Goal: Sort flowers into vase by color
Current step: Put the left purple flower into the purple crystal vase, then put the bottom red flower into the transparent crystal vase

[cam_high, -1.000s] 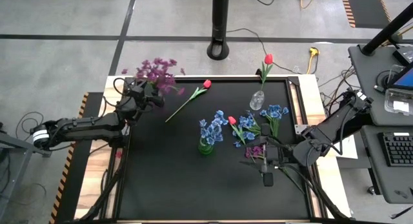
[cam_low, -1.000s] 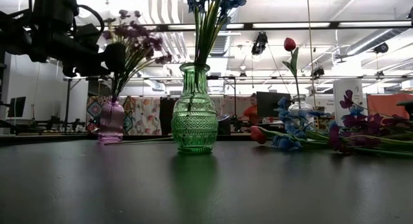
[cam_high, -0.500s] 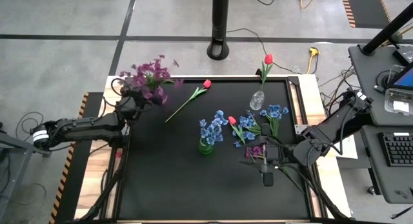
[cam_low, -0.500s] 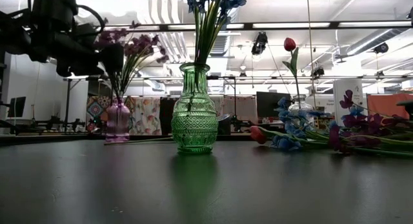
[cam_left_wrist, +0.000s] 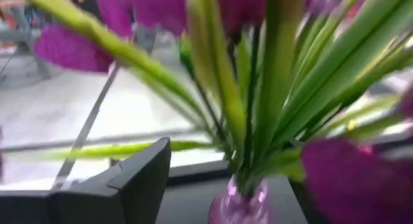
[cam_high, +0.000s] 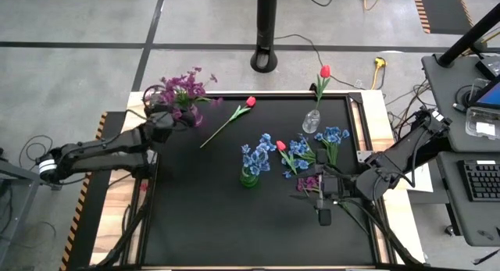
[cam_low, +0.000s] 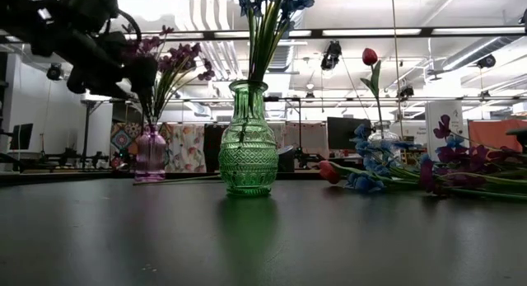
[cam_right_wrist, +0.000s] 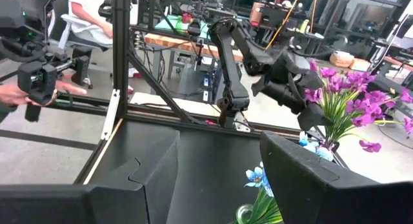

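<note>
Purple flowers [cam_high: 183,90] in pink vase [cam_low: 151,153]; left gripper [cam_high: 164,117] beside them, fingers spread; right gripper [cam_high: 323,194] near vase-less flowers, fingers parted.

The high view is looking straight down on the whole bench, while the low view is looking level across it, both sharing the green vase [cam_high: 248,177] [cam_low: 248,140].

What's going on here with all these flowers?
A two-armed robot is sorting fake flowers into vases by color. Its left gripper is at the purple flowers, which stand in the small pink vase. Blue flowers already fill the green vase. More stems lie loose on the table near the waiting right gripper.
</note>
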